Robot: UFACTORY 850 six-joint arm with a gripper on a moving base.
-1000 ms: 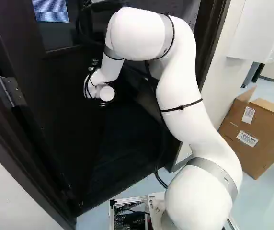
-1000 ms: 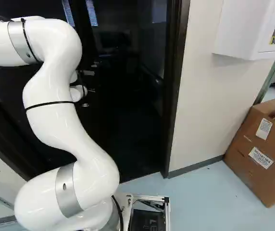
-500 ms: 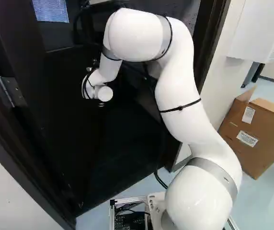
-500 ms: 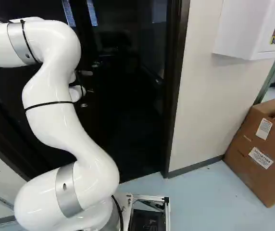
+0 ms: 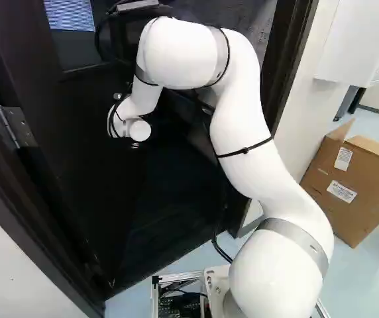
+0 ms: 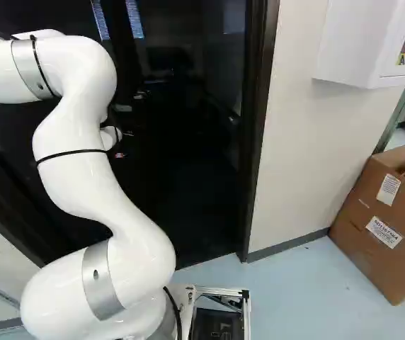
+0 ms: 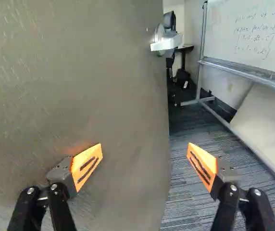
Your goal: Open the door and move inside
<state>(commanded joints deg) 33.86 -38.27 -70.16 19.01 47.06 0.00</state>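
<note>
Ahead of the claw [image 7: 144,150], its orange-padded fingers spread wide, the door [image 7: 89,86] stands ajar, its flat, speckled face beyond one finger and its edge between both. A pale, squared handle [image 7: 166,43] juts farther ahead, past ribbed carpet [image 7: 190,149]. The smooth white arm [image 5: 242,122] has dipped slightly and swung toward the hinge [image 5: 12,126] since a half-second earlier.
</note>
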